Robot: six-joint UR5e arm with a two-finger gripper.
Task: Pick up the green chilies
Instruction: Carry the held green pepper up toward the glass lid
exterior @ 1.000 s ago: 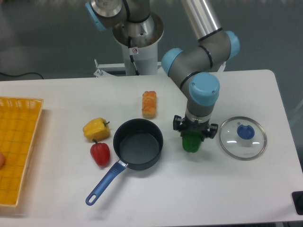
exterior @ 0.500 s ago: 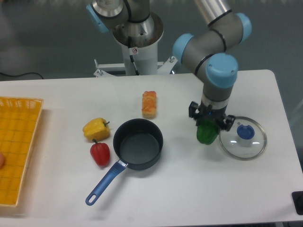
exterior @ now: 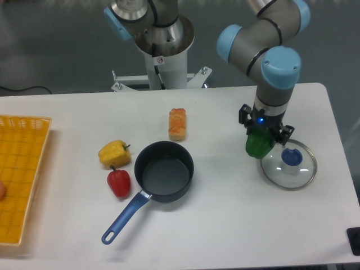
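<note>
The green chilies [exterior: 257,145], one glossy green bell pepper, hang clear of the table at the right, just over the left rim of the glass lid [exterior: 289,164]. My gripper [exterior: 262,136] points straight down and is shut on the pepper from above. Its black fingers cover the pepper's top and stem.
A dark saucepan [exterior: 164,171] with a blue handle sits mid-table. A yellow pepper [exterior: 114,152] and a red pepper [exterior: 118,181] lie to its left, an orange bread-like piece [exterior: 177,124] behind it. A yellow basket [exterior: 21,176] is at the left edge.
The gripper has carried the green pepper up and to the right, from beside the saucepan to above the glass lid's left rim.
</note>
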